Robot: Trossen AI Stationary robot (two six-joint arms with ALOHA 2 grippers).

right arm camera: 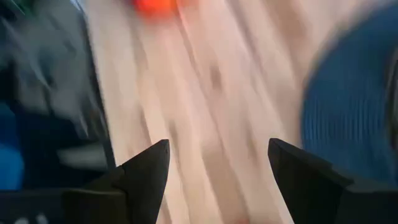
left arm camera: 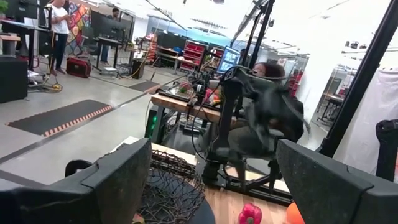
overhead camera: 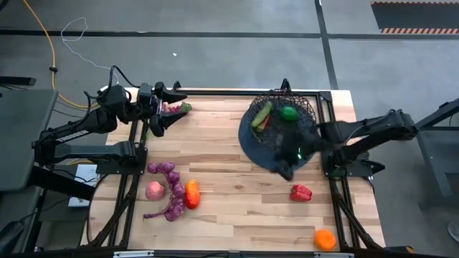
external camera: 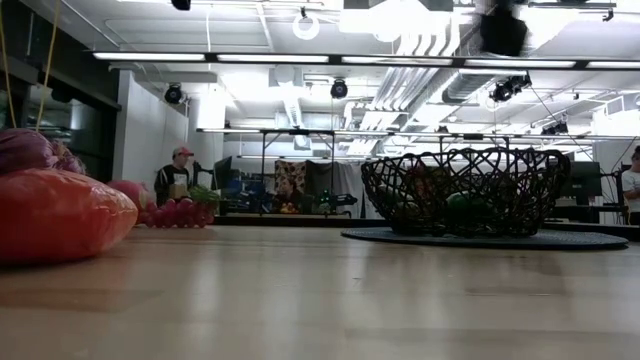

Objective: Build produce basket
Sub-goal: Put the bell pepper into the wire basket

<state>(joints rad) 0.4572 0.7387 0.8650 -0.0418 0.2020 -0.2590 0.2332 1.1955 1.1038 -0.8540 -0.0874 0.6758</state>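
Observation:
The basket (overhead camera: 283,107), a black wire-mesh bowl, stands on a dark round disc (overhead camera: 251,147) at the table's far right and holds green pieces (overhead camera: 289,112). On the wood lie purple grapes (overhead camera: 171,188), a pink piece (overhead camera: 155,190), an orange piece (overhead camera: 192,193), a red piece (overhead camera: 301,192) and an orange (overhead camera: 325,239). My right gripper (right arm camera: 217,168) is open, tipped downward and blurred over the disc's near edge (overhead camera: 287,166), with nothing between its fingers. My left gripper (left arm camera: 211,186) is open and level, raised at the far left corner (overhead camera: 161,107), above a pink and green piece (overhead camera: 176,107).
Black frame rails (overhead camera: 337,193) run along the table's left, right and far edges. Bare wood (overhead camera: 229,179) lies between the grapes and the red piece. In the low view the basket (external camera: 465,192) stands at right and an orange-red piece (external camera: 55,215) looms close at left. People show beyond the table.

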